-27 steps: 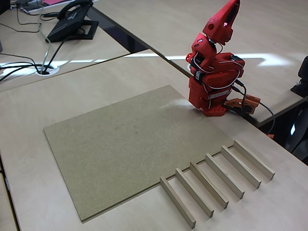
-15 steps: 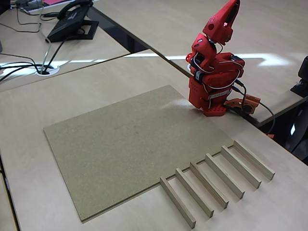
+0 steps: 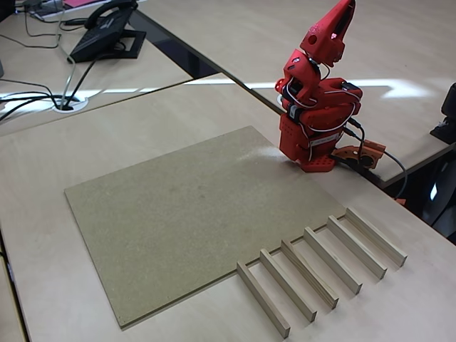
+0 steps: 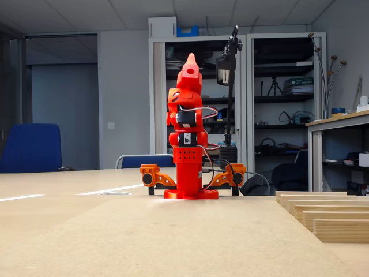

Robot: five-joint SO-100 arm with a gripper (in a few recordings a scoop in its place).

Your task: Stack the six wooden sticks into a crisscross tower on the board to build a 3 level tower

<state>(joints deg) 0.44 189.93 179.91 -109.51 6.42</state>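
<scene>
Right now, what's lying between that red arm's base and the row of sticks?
Nothing: bare tabletop separates the arm's base from the six wooden sticks, seen in a fixed view.

We saw pale desks (image 3: 214, 43), a black phone (image 3: 107, 32) and cables (image 3: 43, 92) on one. Open cabinets (image 4: 282, 109) with shelves lined the back wall, blue chairs (image 4: 29, 147) stood nearby, and a lamp (image 4: 226, 69) hung beside them.

Board (image 3: 178, 214): matt, speckled tan fibreboard, slightly rough-looking. Sticks (image 3: 320, 265): pale bare wood, smooth, matt; their end grain shows in the low fixed view (image 4: 340, 229). Arm (image 3: 317, 107): red plastic with a slight sheen, and the table (image 3: 43, 185) is a smooth pale wood-look top that catches window glare.
</scene>
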